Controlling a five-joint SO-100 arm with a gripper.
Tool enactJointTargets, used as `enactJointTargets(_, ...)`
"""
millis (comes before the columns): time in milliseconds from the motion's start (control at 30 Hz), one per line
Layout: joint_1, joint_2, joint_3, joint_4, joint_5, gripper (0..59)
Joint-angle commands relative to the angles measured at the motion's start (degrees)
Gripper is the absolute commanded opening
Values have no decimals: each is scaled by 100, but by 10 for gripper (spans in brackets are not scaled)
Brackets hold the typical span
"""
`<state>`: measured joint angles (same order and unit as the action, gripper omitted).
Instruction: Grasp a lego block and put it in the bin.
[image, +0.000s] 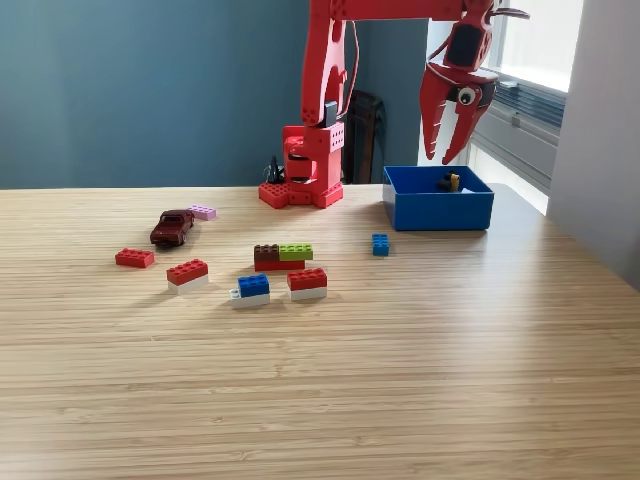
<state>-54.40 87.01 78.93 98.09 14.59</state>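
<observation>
My claw (447, 150), jaws slightly parted and empty, hangs at twelve o'clock above the bin (437, 209); blocks (307, 283) look light, rigid, best pinched across flat sides.

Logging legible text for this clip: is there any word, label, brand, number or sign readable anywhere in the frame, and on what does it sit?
None can be read.
Red arm and its gripper: no lettering visible.
Blue bin: plain walls, no label.
Lego blocks such as the small blue one: stud marks too small to read.
Dark red toy car: no marking legible.
</observation>
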Motion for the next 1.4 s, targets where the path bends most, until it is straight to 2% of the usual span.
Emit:
enactJointTargets(33,1415,246,-220,149,299,1)
enactJointTargets(167,2646,255,-132,149,132,1)
enactJointTargets(500,4737,255,-176,132,-949,1)
enactJointTargets(1400,5326,202,-360,123,-1134,1)
